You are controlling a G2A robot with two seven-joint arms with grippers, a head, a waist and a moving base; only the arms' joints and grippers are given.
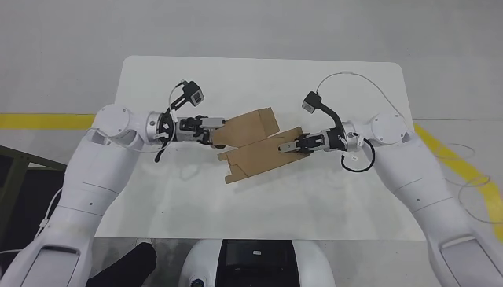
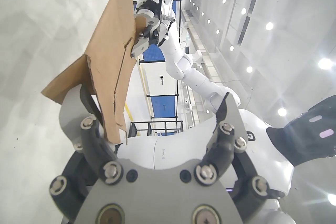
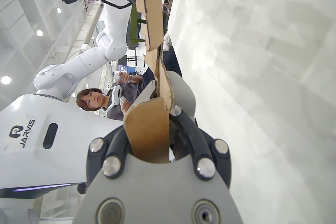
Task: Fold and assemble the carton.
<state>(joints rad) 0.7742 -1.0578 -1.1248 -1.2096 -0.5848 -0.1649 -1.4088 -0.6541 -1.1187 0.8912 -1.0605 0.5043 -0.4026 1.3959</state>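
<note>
Flattened brown carton [image 1: 251, 141] seen over the middle of the white table [image 1: 259, 79], between both arms; right gripper [image 1: 284, 147] clamped on one end; left gripper [image 1: 213, 134] spread apart, one finger laid against the other end

**Left hand [image 1: 211, 134] spread wide, right hand [image 1: 288, 147] clamped**

The white, jointed left arm [image 1: 118, 141] and right arm [image 1: 393, 141] are both bent at the elbow. Their forearms turn inward, so the two hands face each other from opposite sides, both wrists roughly level.

In the left wrist view, the left hand's grey metal fingers [image 2: 68, 107], lined with black pads, stand far apart. One edge of the flat brown cardboard carton [image 1: 251, 127] lies just beside one pad, and the other finger is well clear of it. The right hand's grey fingers [image 3: 183, 96] are drawn together on the carton's opposite edge, pinching the board between them.
</note>
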